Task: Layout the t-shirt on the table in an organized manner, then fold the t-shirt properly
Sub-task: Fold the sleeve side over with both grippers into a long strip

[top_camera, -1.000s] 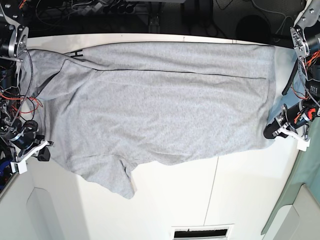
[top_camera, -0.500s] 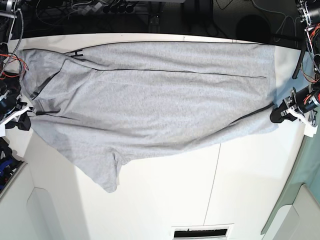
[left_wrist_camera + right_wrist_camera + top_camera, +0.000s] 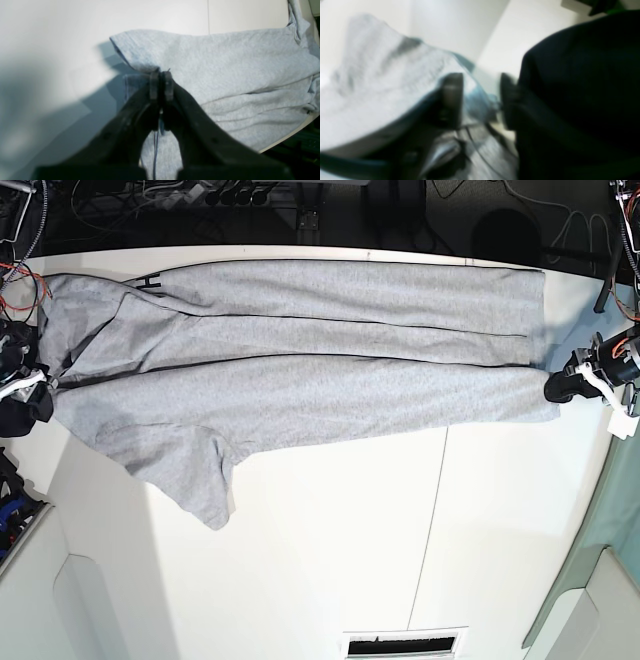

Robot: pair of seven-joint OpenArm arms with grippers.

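**Right hand letting go as the fold comes over**

Your right hand [image 3: 480, 100] is now standing with its jaws apart, the cloth edge lying loose between them, where half a second ago it was pinching that shoulder end. Your left hand [image 3: 161, 85] is staying clamped on the hem corner of the t-shirt [image 3: 300, 370]. The near edge has been carried toward the far side, so the t-shirt is lying as a narrower band along the far part of the tabletop [image 3: 400, 560], one sleeve trailing toward you. You are likely finishing a lengthwise fold; the left release probably follows.
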